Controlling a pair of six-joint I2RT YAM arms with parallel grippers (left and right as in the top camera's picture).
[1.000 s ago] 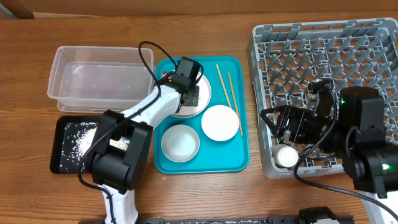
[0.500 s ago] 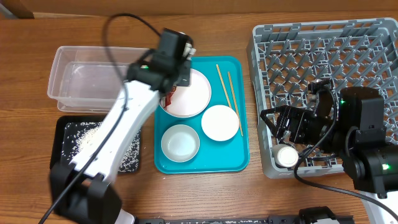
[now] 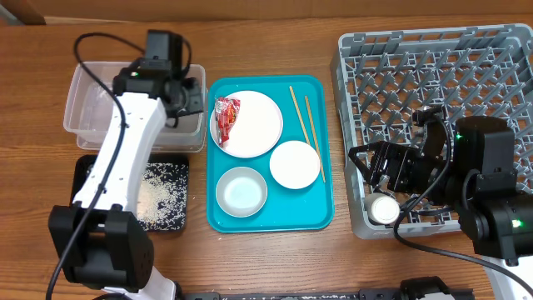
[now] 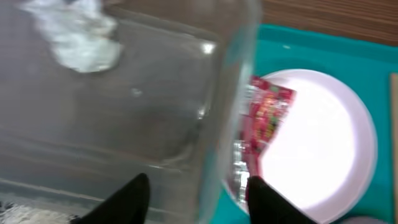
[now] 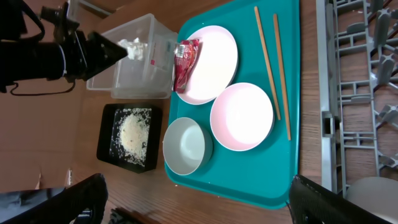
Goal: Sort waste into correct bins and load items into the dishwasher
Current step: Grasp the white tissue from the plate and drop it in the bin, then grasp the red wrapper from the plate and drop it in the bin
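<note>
Presently, we find the white tissue wad (image 4: 81,38) lying inside the clear tub (image 4: 143,118), ahead and left of the left gripper (image 4: 198,186). That gripper's jaws stand moderately apart and hold nothing, and the tub's right wall shows in line with the gap. Just right of it, the red wrapper (image 4: 268,115) rests on the large plate (image 4: 323,143). Further right lie two bowls (image 3: 293,164) and the chopsticks (image 3: 297,117). The right gripper (image 5: 199,180) is spread wide and empty above the dish rack (image 3: 433,67), with the cup (image 3: 384,208) near it.
</note>
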